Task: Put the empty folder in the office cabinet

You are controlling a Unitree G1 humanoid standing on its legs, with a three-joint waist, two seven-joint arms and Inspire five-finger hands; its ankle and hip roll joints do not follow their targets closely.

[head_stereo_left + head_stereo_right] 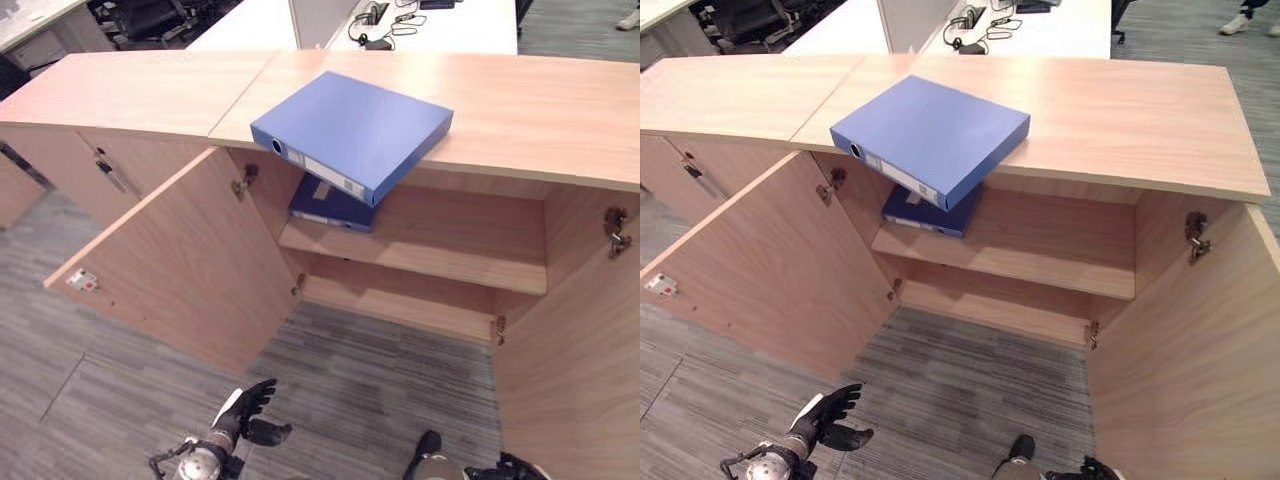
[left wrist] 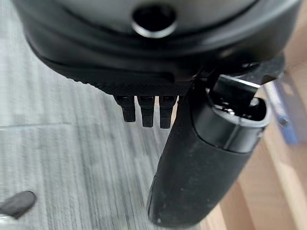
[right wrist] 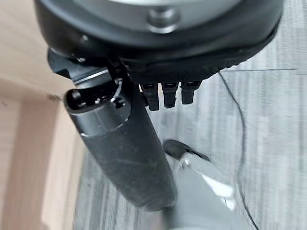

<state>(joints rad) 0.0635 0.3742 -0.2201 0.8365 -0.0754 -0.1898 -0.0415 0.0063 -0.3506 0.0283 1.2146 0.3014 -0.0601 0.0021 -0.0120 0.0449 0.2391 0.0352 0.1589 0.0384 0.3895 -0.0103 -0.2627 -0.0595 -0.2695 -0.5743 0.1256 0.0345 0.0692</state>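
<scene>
A light blue ring-binder folder (image 1: 350, 130) lies flat on the wooden cabinet top (image 1: 540, 110), one corner jutting over the front edge above the open compartment. A darker blue folder (image 1: 330, 205) lies on the upper shelf (image 1: 450, 250) just below it. My left hand (image 1: 245, 410) hangs low over the carpet in front of the cabinet, fingers relaxed and holding nothing; its thumb (image 2: 201, 158) stands free in the left wrist view. My right hand (image 1: 428, 447) is low beside it, with its thumb (image 3: 124, 158) straight and nothing in its grasp.
Both cabinet doors stand wide open: the left door (image 1: 180, 260) swings toward me and the right door (image 1: 580, 350) fills the lower right. A lower shelf (image 1: 400, 300) sits under the upper one. White desks with cables (image 1: 385, 25) stand behind. Grey carpet (image 1: 350, 380) lies between me and the cabinet.
</scene>
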